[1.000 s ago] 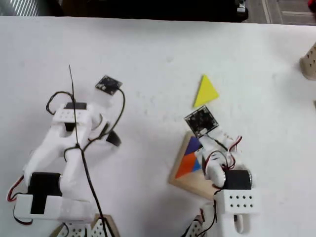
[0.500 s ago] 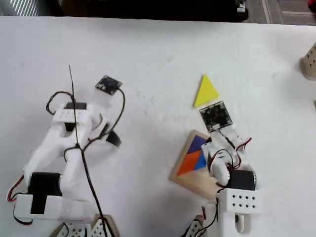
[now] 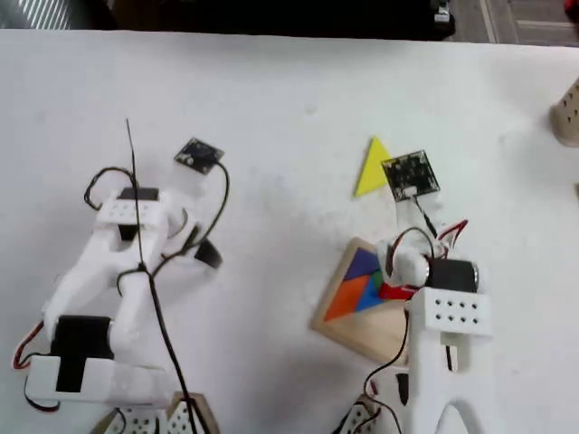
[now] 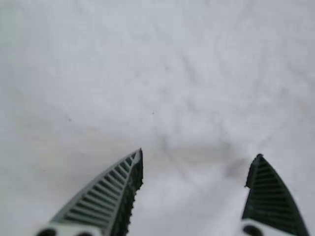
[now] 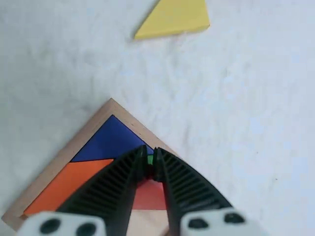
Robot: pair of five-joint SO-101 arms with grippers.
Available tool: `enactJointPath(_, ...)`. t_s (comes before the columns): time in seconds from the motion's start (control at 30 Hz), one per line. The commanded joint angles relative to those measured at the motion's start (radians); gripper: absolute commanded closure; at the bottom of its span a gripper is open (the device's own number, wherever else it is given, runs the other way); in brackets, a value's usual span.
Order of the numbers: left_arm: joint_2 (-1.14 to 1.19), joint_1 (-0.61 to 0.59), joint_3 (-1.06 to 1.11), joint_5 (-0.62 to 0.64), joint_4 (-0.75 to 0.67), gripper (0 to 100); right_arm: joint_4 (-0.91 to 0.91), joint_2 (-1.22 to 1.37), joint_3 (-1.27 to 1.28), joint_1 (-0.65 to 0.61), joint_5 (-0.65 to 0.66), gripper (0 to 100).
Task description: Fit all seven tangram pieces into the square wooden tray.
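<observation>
Here, the yellow triangle [image 3: 375, 168] lies flat outside the partly filled tray [image 3: 360, 333].

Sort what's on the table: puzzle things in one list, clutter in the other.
For the job:
tray
yellow triangle, outside the tray
blue piece, orange piece, red piece, all in the tray

Lying about:
holed wooden block, at the table's edge
</observation>
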Motion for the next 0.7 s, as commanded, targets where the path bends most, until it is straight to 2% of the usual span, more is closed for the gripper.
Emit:
enactJointPath(0.0,-0.004,-0.012,-0.052,0.012,-0.015,67,0.013,0.042,-0.037,0.013,-0.029,98.1)
enactJointPath(0.2,-0.004,-0.012,-0.052,0.012,-0.015,67,0.005,0.179,-0.089,0.013,-0.097,98.1)
enactJointPath(0.57,-0.004,-0.012,-0.052,0.012,-0.014,67,0.005,0.426,-0.215,0.007,-0.094,97.4)
enactJointPath(0.67,-0.004,-0.012,-0.052,0.012,-0.014,67,0.001,0.450,-0.227,0.007,-0.094,91.6)
